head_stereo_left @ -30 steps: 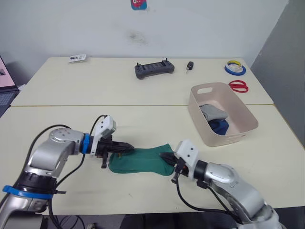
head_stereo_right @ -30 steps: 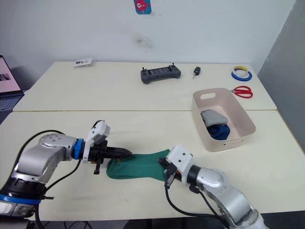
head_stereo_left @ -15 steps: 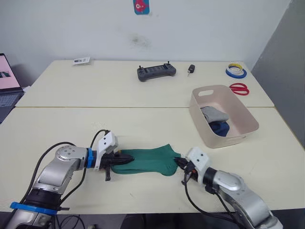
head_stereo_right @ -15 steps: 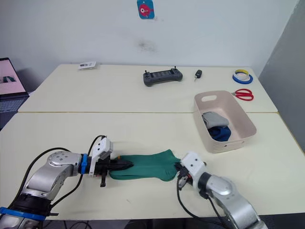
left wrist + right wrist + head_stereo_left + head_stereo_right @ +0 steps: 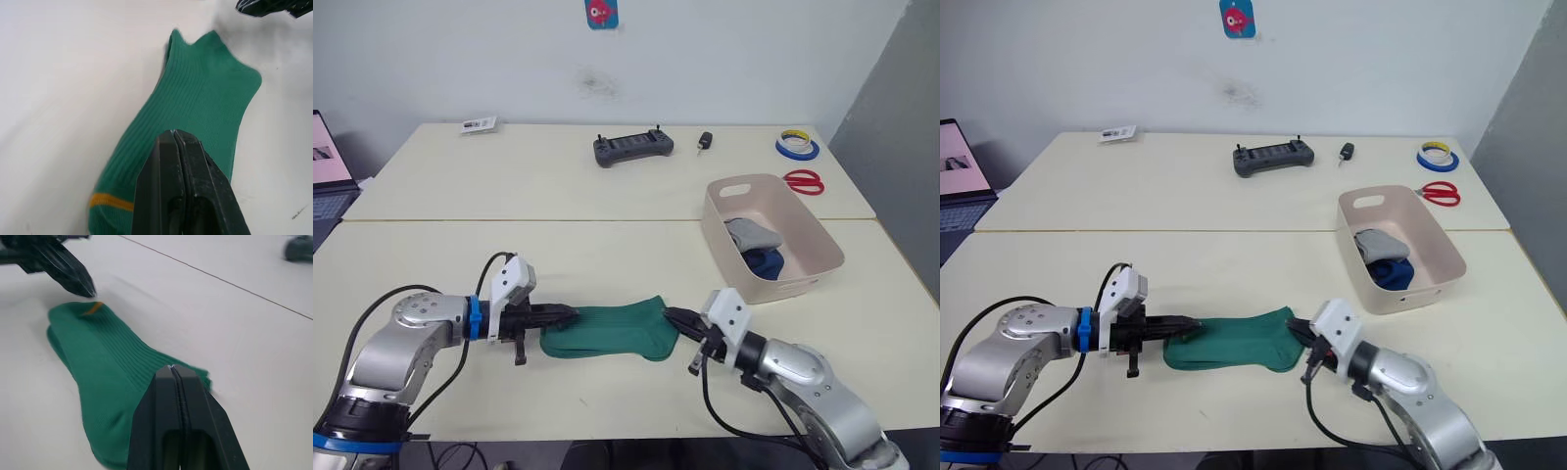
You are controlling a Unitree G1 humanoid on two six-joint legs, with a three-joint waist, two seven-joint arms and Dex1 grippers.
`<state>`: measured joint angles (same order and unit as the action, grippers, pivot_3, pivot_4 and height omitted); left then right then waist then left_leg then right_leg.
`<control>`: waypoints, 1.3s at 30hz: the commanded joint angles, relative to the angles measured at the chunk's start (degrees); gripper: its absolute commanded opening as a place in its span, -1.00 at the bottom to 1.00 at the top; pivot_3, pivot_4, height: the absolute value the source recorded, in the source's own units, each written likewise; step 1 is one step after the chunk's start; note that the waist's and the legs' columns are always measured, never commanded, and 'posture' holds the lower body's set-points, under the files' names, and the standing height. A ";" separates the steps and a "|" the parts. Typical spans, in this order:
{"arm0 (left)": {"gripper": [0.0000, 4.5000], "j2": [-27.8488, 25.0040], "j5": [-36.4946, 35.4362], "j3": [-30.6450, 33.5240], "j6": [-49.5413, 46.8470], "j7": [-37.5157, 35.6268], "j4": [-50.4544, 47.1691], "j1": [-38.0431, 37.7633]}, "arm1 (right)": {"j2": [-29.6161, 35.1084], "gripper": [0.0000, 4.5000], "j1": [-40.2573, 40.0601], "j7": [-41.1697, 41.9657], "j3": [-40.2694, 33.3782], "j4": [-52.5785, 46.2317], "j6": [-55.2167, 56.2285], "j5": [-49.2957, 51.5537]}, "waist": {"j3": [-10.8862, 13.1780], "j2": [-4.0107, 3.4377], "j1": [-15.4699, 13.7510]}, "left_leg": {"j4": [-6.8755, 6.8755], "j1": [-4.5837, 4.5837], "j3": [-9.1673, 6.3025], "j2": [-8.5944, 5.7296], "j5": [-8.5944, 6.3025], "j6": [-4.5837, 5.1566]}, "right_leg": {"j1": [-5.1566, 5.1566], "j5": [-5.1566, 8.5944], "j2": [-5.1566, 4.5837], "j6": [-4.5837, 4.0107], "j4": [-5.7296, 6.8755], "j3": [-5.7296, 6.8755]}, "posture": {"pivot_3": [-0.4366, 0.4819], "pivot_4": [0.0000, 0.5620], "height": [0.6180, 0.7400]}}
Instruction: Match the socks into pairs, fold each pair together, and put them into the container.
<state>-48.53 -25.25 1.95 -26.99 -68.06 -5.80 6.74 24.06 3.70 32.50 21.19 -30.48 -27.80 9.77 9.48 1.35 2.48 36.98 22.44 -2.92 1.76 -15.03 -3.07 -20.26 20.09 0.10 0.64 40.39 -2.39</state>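
**Green socks laid flat between two closed grippers, container partly filled**

Green socks (image 5: 607,332) flat on the near table (image 5: 607,264), stacked as one shape, yellowish band at the toe end by the left gripper (image 5: 560,315). Left fingers pressed together, tips at or just over that end; no cloth visibly pinched. Right gripper (image 5: 674,317) likewise closed with nothing between its fingers, tips at the cuff end. Whether one sock or two stacked, hard to tell. Container (image 5: 818,230) well apart on the robot's right, holding a grey bundle (image 5: 749,233) and a dark blue bundle (image 5: 766,260).

Likely risks: closed tips sliding over the knit and dragging only the top layer, so splitting the pair; a fold from one end bunching the cloth instead of doubling it; a loose fold opening on the way to the container.

Surroundings: black controller (image 5: 631,147), small dark key fob (image 5: 704,140), tape rolls (image 5: 797,143), red scissors (image 5: 804,178) and a card (image 5: 474,123) on the far table, laptop (image 5: 327,162) at the robot's left edge. Nothing between socks and container.
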 commanded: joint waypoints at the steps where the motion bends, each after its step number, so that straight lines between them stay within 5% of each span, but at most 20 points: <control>1: -1.00 0.66 2.42 -1.33 2.80 0.50 1.81 -1.54 | -1.88 -0.99 4.40 2.14 4.96 6.35 1.28 -2.53 | 0.00 0.01 -0.11 | 0.00 0.01 -0.01 0.02 0.00 0.00 | -0.01 0.00 0.00 0.00 -0.01 0.01 | -0.05 -0.47 1.00; 7: -1.00 1.52 4.70 -3.04 4.40 1.01 3.74 -3.89 | -1.81 -0.99 6.15 4.25 8.21 13.00 0.36 -4.94 | -0.01 -0.01 -0.61 | 0.01 0.03 0.03 -0.01 0.00 0.00 | 0.01 0.00 -0.09 -0.01 -0.07 0.01 | -0.05 -0.47 1.00; 14: -1.00 1.66 6.75 -3.59 7.55 2.26 7.38 -5.14 | 5.78 -0.99 -3.14 4.05 -1.22 7.78 1.74 -3.39 | -0.38 -0.25 -0.66 | -0.03 -0.09 0.01 -0.04 -0.01 0.01 | 0.20 0.00 -0.14 0.00 -0.20 0.03 | -0.05 -0.47 1.00; 22: -1.00 3.39 5.86 -4.48 6.26 3.45 5.03 -4.75 | 3.05 -0.99 -9.06 2.24 -11.26 -6.66 -3.14 8.61 | -0.44 -0.53 -0.65 | -0.16 -0.54 0.03 -0.02 -0.05 0.06 | 0.65 0.01 -0.12 0.01 -0.38 0.00 | -0.05 -0.47 1.00; 32: -1.00 3.51 4.79 -4.99 2.11 4.90 -0.31 -4.51 | -5.46 0.46 -9.06 -9.92 -11.70 -8.21 -20.07 13.13 | -0.46 -0.47 -0.69 | -0.19 -0.50 0.05 -0.06 -0.07 0.05 | 0.67 0.03 -0.22 0.06 -0.47 0.01 | -0.05 -0.47 1.00; 39: -1.00 3.54 4.28 -4.63 0.89 5.77 -1.62 -4.68 | -8.53 0.46 -6.40 -13.87 -10.08 -3.89 -24.27 11.67 | -0.45 -0.47 -0.66 | -0.21 -0.47 0.08 -0.08 -0.07 0.05 | 0.63 0.04 -0.23 0.07 -0.53 0.00 | -0.05 -0.47 1.00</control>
<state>-45.07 -21.46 -1.63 -24.95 -62.46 -6.88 2.92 15.78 -3.07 19.57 10.80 -34.69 -51.54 21.52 9.03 0.89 1.82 36.77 21.97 -2.85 1.69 -15.10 -3.02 -19.63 20.13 -0.12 0.71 39.87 -2.39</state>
